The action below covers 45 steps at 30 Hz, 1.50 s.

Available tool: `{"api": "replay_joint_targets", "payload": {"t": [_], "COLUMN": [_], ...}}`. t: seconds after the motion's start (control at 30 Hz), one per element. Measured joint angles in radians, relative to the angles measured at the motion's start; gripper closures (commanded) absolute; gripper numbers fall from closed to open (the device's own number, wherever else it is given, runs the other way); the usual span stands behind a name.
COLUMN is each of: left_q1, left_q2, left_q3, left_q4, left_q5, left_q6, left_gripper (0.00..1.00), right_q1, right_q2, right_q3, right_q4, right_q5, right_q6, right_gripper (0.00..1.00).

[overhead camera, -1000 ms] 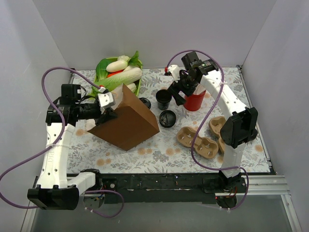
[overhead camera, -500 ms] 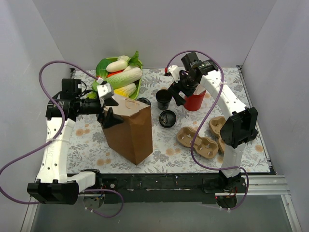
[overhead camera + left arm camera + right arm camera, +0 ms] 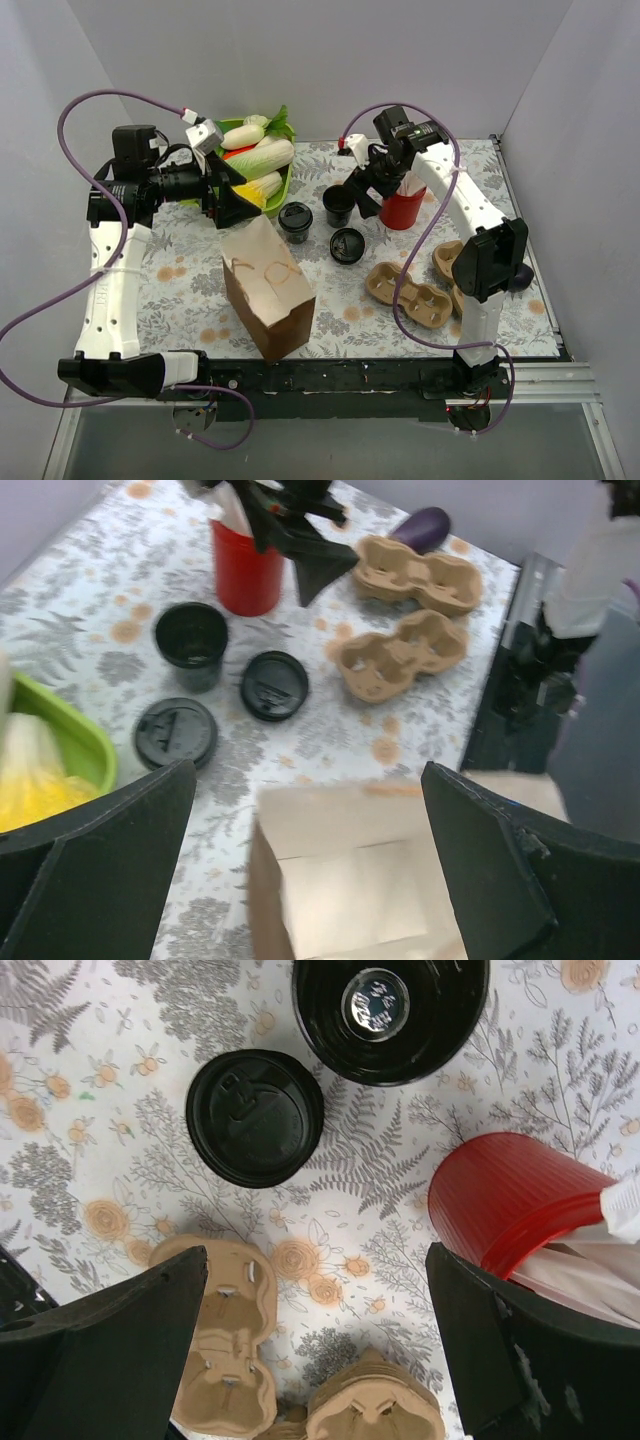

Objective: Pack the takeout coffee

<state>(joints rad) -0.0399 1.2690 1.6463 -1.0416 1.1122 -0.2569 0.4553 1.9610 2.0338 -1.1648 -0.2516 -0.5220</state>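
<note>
Floral table [image 3: 180,290] carries the takeout coffee [image 3: 295,220], its lid embossing unreadable.

Two-arm manipulator.
- Left arm [image 3: 108,290], right arm [image 3: 462,200]: white tubular links, black joint housings, black base block [image 3: 110,372].
- Purple cable [image 3: 100,94]: one per arm, hung in loose loops.
- Left gripper [image 3: 232,190], right gripper [image 3: 362,190]: broad, matte black, wedge-shaped fingers [image 3: 90,870].

Bag [image 3: 268,298]: matt paper. Carrier [image 3: 225,1360]: rough pulp. Red cup [image 3: 500,1205]: ribbed plastic. Takeout coffee [image 3: 176,732]: matt plastic lid.
</note>
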Motion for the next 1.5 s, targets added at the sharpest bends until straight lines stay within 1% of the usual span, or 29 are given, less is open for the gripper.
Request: {"api": "replay_joint_targets", "payload": {"t": [0.1, 0.2, 0.3, 0.4, 0.47, 0.53, 0.6, 0.67, 0.8, 0.9, 1.03, 1.07, 1.17, 1.23, 1.27, 1.3, 1.33, 1.37, 1.4, 1.5], "left_q1": [0.0, 0.0, 0.0, -0.001, -0.003, -0.013, -0.043, -0.08, -0.105, -0.115, -0.176, -0.195, -0.248, -0.275, -0.283, -0.287, -0.289, -0.289, -0.29, -0.29], "left_q2": [0.022, 0.087, 0.166, 0.243, 0.259, 0.226, 0.172, 0.126, 0.107, 0.106, 0.098, 0.098, 0.096, 0.096, 0.096, 0.096, 0.097, 0.097, 0.096, 0.087], "left_q3": [0.053, 0.173, 0.258, 0.277, 0.229, 0.122, 0.004, -0.075, -0.09, -0.104, -0.158, -0.17, -0.192, -0.192, -0.192, -0.191, -0.188, -0.185, -0.181, -0.179], "left_q4": [0.007, -0.047, -0.123, -0.193, -0.218, -0.228, -0.256, -0.292, -0.309, -0.305, -0.303, -0.302, -0.306, -0.305, -0.306, -0.306, -0.306, -0.307, -0.308, -0.304], "left_q5": [-0.084, -0.129, -0.12, -0.101, -0.103, -0.113, -0.132, -0.145, -0.148, -0.163, -0.2, -0.209, -0.23, -0.239, -0.241, -0.243, -0.249, -0.256, -0.262, -0.286], "left_q6": [0.031, 0.135, 0.242, 0.346, 0.433, 0.551, 0.682, 0.808, 0.961, 1.052, 1.166, 1.192, 1.257, 1.29, 1.303, 1.311, 1.317, 1.321, 1.324, 1.331], "left_gripper": [0.02, 0.02, 0.05, 0.04, 0.03, 0.04, 0.05, 0.06, 0.09, 0.14, 0.24, 0.33, 0.45, 0.49, 0.55, 0.59, 0.67, 0.81, 1.0, 1.0], "right_q1": [0.005, 0.019, 0.05, 0.08, 0.095, 0.1, 0.1, 0.1, 0.1, 0.1, 0.1, 0.1, 0.1, 0.1, 0.101, 0.1, 0.101, 0.101, 0.1, 0.101], "right_q2": [0.003, 0.003, 0.002, -0.007, -0.021, -0.042, -0.068, -0.09, -0.099, -0.099, -0.098, -0.096, -0.087, -0.08, -0.077, -0.076, -0.076, -0.076, -0.076, -0.076], "right_q3": [0.017, 0.019, 0.019, 0.027, 0.033, 0.032, 0.023, 0.01, -0.006, -0.021, -0.021, -0.021, -0.021, -0.021, -0.021, -0.021, -0.021, -0.021, -0.021, -0.022], "right_q4": [-0.012, -0.034, -0.068, -0.074, -0.072, -0.07, -0.062, -0.06, -0.056, -0.051, -0.046, -0.045, -0.043, -0.043, -0.043, -0.043, -0.042, -0.042, -0.041, -0.04], "right_q5": [-0.058, -0.136, -0.219, -0.259, -0.275, -0.276, -0.27, -0.256, -0.221, -0.203, -0.19, -0.188, -0.179, -0.173, -0.17, -0.169, -0.167, -0.165, -0.163, -0.151], "right_q6": [-0.002, -0.009, -0.007, 0.0, 0.005, 0.014, 0.021, 0.023, 0.023, 0.023, 0.023, 0.023, 0.023, 0.023, 0.023, 0.023, 0.022, 0.022, 0.022, 0.022], "right_gripper": [0.02, 0.02, 0.02, 0.02, 0.02, 0.02, 0.02, 0.02, 0.02, 0.02, 0.02, 0.02, 0.02, 0.02, 0.02, 0.02, 0.02, 0.02, 0.02, 0.02]}}
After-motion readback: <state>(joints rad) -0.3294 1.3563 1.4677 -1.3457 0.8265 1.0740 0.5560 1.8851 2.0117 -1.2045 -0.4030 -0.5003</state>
